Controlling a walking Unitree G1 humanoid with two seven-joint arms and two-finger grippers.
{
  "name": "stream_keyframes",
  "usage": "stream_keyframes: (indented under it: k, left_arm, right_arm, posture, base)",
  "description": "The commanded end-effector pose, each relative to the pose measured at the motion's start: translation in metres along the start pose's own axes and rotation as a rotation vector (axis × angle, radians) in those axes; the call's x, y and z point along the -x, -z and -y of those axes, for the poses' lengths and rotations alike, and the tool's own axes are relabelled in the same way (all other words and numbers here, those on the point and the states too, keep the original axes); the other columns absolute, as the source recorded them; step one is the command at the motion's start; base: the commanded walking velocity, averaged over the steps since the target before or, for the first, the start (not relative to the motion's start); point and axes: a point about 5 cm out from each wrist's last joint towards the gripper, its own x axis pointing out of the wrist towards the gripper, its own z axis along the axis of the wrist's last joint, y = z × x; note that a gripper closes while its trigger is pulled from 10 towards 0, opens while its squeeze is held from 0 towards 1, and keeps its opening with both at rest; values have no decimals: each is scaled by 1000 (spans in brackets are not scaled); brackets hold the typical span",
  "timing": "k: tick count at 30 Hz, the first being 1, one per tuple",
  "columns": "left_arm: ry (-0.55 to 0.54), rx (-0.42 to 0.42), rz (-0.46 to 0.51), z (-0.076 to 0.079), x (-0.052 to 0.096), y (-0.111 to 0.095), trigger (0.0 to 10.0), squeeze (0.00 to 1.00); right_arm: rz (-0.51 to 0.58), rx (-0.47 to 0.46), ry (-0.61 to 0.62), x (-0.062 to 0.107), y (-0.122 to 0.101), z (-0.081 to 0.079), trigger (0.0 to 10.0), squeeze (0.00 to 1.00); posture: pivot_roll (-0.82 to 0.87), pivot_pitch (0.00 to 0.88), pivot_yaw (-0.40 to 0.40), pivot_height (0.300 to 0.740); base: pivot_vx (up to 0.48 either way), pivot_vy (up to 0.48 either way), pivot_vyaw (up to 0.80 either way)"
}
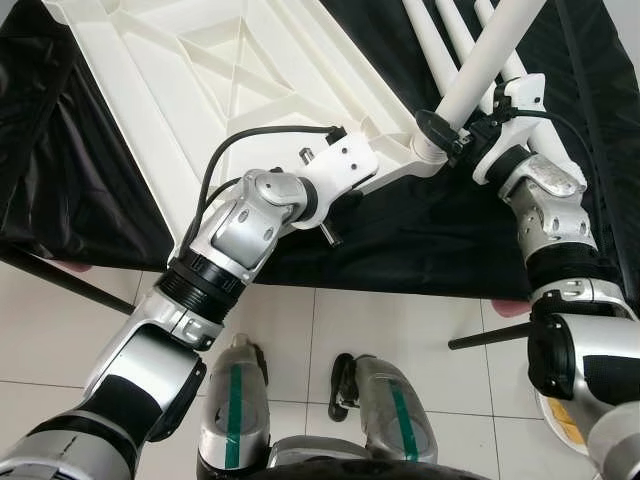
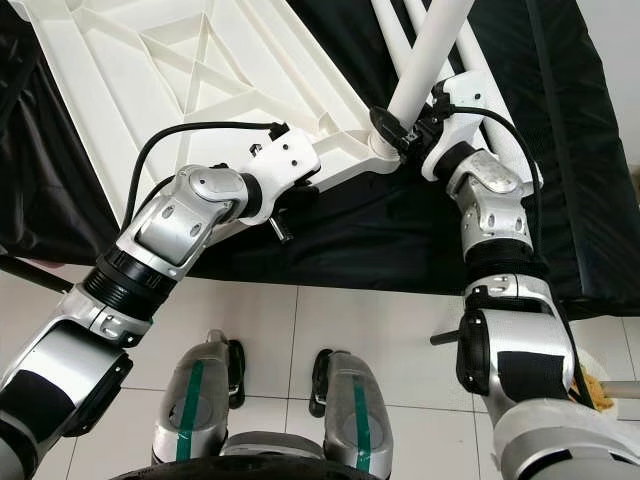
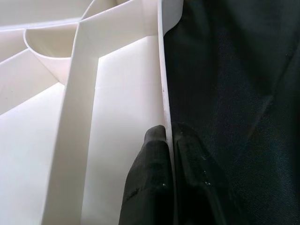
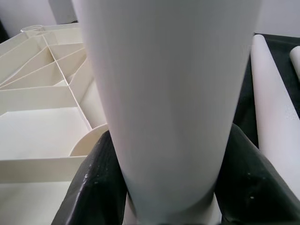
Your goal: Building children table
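**Now: leg held at the corner socket of an upturned tabletop**

Now the white plastic tabletop (image 1: pixel 230 90) lies upside down on a black cloth (image 1: pixel 420 240), its ribbed underside facing up and one corner pointing toward the robot's right. The left gripper (image 3: pixel 168 154) pinches the thin near rim of the tabletop, one black finger on the inside of the rim and one on the cloth side, closed tight on the plastic. The right gripper (image 4: pixel 164 187) clasps a white round table leg (image 2: pixel 425 60) near its lower end, a finger on each side of the tube. The leg stands tilted, its base at the round corner socket (image 2: pixel 385 145); whether it is fully seated cannot be told. More white legs (image 1: pixel 440 40) lie on the cloth beyond, to the far right. Below, the robot's feet (image 1: pixel 300 400) stand on pale floor tiles (image 1: pixel 400 320).
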Motion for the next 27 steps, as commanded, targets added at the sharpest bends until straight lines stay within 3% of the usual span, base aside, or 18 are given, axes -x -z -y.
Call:
stream_keyframes:
  k: [1, 21, 27]
  left_arm:
    - [-19, -33, 34, -1, 2, -10, 10000, 0]
    - [-19, -37, 39, 0, 0, -11, 10000, 0]
    - [-21, -41, 40, 0, 0, -11, 10000, 0]
  right_arm:
    - [-1, -43, 6, -1, 6, -6, 10000, 0]
    - [87, -108, 235, -4, 2, -29, 10000, 0]
    - [87, -150, 411, -5, 2, -35, 10000, 0]
  posture:
    - [58, 40, -42, 740]
    - [55, 21, -58, 740]
    - [63, 8, -66, 740]
  base:
    - [0, 0, 0]
    - [0, 0, 0]
    - [0, 0, 0]
